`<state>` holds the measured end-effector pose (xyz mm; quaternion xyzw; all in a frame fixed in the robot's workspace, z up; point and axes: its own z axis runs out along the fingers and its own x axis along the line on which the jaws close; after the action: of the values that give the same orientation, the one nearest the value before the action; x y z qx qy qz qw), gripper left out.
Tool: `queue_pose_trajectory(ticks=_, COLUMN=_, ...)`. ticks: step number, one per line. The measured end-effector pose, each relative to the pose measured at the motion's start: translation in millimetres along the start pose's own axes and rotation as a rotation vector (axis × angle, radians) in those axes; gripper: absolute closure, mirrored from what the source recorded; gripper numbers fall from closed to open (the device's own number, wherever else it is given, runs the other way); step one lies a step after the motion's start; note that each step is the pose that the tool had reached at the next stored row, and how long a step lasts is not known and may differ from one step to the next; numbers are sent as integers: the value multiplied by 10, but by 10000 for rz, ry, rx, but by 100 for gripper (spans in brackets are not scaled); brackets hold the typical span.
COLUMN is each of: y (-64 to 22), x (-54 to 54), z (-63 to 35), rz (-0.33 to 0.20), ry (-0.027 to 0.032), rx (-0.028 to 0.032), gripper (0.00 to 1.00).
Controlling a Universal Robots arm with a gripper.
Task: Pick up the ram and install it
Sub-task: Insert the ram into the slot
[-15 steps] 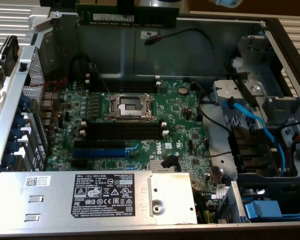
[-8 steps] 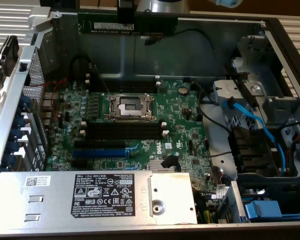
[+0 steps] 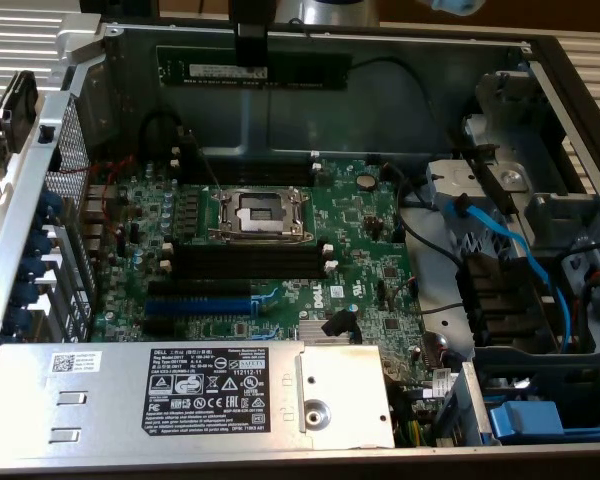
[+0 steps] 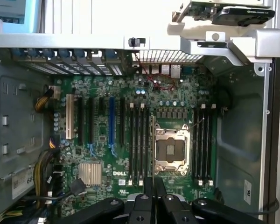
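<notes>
Power supply housing (image 3: 100, 390), silver with a black label (image 3: 205, 390), lies nearest in the exterior view, across the front edge of the open computer case (image 3: 20, 260). Just behind it sits the green motherboard (image 3: 365, 235), with a blue expansion slot (image 3: 202, 300) towards the exterior view's left and a small ribbed heatsink (image 3: 325, 335) close to the housing. Further in comes a bank of long black memory slots (image 3: 250, 258), then the open processor socket (image 3: 260, 212) with its metal frame, then a second bank of black slots (image 3: 250, 172) beyond the socket. A blue cable (image 3: 510, 250) runs through the drive bay on the exterior view's right.

Farthest back, against the grey rear wall of the case and near its upper rim, hangs the ram (image 3: 300, 68): a long, narrow stick lying level along the wall, with a pale label strip on its face. The end effector (image 3: 250, 58) comes down from above and has its black fingers (image 3: 250, 40) clamped on the stick at about mid-length, nearly closed with the thin board pinched between them. The ram is lifted clear of the motherboard, well apart from both slot banks and seated in none of them.

From the wrist camera the fingertips stand close together, with the socket and the slot banks on either side of it spread out beyond them.
</notes>
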<state>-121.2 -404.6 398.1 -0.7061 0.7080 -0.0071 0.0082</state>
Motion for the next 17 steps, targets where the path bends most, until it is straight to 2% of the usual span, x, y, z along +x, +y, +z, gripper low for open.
queue_pose_trajectory(ticks=17, y=6, x=1, z=310, rz=10, ry=-1, rx=1, gripper=88)
